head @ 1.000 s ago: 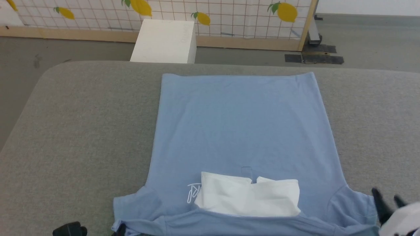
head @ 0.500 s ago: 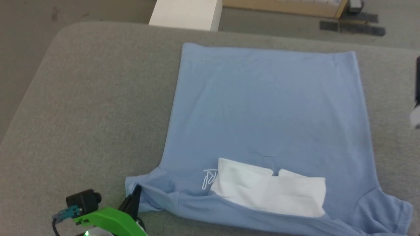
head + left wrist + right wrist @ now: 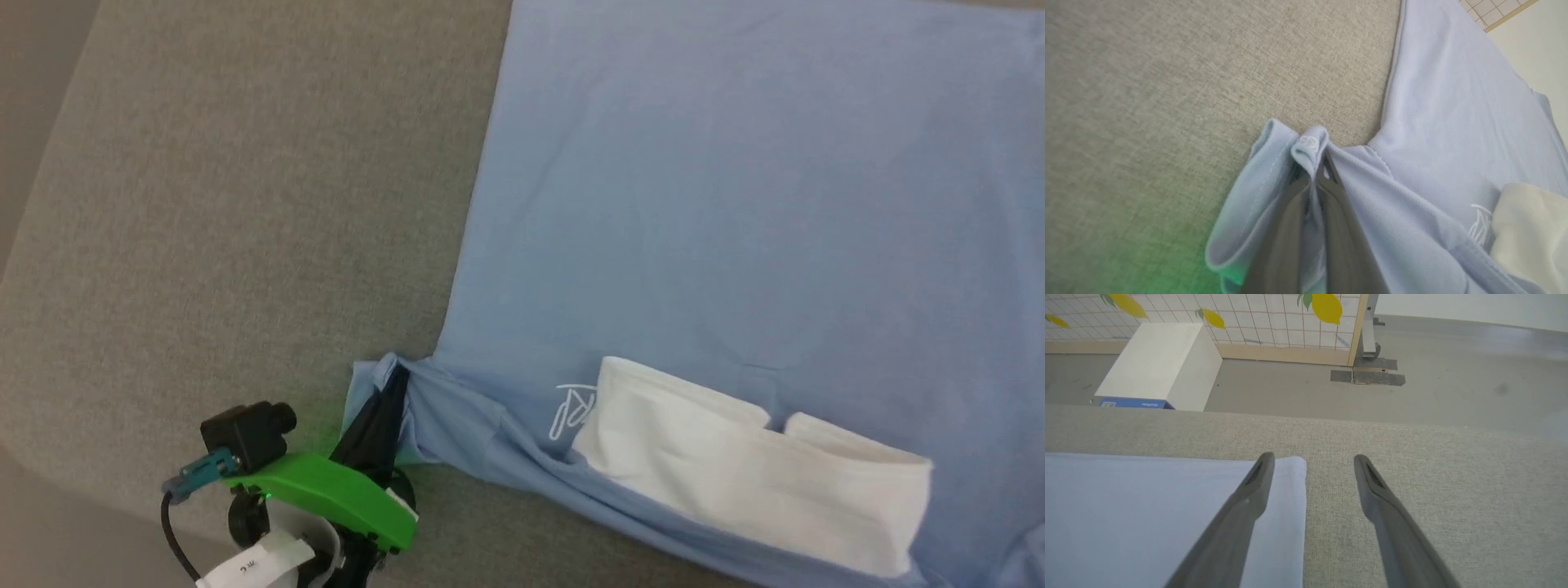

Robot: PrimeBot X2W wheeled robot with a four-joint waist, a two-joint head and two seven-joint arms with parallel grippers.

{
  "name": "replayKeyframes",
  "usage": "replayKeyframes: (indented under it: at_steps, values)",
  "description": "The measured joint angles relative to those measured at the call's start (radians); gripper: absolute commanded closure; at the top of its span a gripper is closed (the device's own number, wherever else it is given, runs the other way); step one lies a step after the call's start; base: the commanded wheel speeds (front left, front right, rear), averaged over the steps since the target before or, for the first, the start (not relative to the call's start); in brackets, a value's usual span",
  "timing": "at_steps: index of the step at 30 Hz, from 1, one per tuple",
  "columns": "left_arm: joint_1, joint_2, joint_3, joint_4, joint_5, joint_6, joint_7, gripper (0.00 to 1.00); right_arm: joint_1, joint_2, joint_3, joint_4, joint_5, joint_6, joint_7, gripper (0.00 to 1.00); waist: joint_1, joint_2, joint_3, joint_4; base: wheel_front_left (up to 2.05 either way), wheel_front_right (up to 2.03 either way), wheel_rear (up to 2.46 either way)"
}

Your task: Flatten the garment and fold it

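On my left the grey fabric surface (image 3: 229, 204) lies bare. Near its front edge sits my left wrist, with its green mount (image 3: 326, 490), a small black camera (image 3: 245, 429) and a white label (image 3: 253, 563).

My left fingers (image 3: 392, 400) are pressed together on the tip of the garment's left sleeve (image 3: 457, 416). In my left wrist view the light-blue hem is pinched between them and curls over their tips. A loose fold of the sleeve hangs open to one side. The sleeve is bunched and drawn out from the body into a narrow ridge.

Just right of the sleeve is the small white print (image 3: 571, 406), with the white part (image 3: 751, 474) lying beside it as a folded band along the near edge. Beyond these the garment (image 3: 694, 204) spreads smooth and flat over the surface, running off the head view at the top and right.

My right fingers (image 3: 1265, 461) are spread wide with nothing between them. They are at a far corner of the garment (image 3: 1290, 469): one finger lies over the blue cloth just inside the corner, the other over bare grey surface beside it. I cannot tell whether either tip touches down.

Past the surface's far edge I see the floor (image 3: 1453, 375), a white box (image 3: 1155, 363) and a grid panel with lemons (image 3: 1274, 318).
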Motion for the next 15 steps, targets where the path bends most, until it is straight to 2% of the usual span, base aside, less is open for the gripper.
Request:
replayKeyframes:
  at_steps: [9, 10, 11, 13, 15]
  values:
    - [-0.054, -0.02, -0.013, -0.008, -0.006, -0.043, -0.049, 1.0, -0.065, -0.002, -0.039, -0.025, -0.083, 0.0, 0.268, 0.0, 0.0, 0.0, 0.124, 0.064, 0.0, 0.0, 0.0]
    - [-0.06, -0.021, -0.015, -0.008, -0.008, -0.046, -0.05, 1.0, -0.074, -0.002, -0.051, -0.039, -0.091, 0.0, 0.288, 0.15, -0.0001, 0.0, 0.133, 0.069, 0.0, 0.0, 0.0]
    - [-0.062, -0.022, -0.016, -0.008, -0.008, -0.05, -0.05, 1.0, -0.079, 0.0, -0.059, -0.051, -0.098, 0.0, 0.302, 0.6, -0.0001, 0.0, 0.138, 0.074, 0.0, 0.0, 0.0]
    - [-0.065, -0.026, -0.02, -0.007, -0.008, -0.051, -0.051, 1.0, -0.079, 0.01, -0.076, -0.079, -0.111, 0.0, 0.313, 1.0, -0.0001, 0.0001, 0.144, 0.083, 0.0, 0.0, 0.0]
    - [-0.068, -0.027, -0.021, -0.002, -0.008, -0.051, -0.053, 1.0, -0.066, 0.03, -0.092, -0.101, -0.108, 0.0, 0.279, 1.0, 0.0, 0.0, 0.14, 0.085, 0.0, 0.0, 0.0]
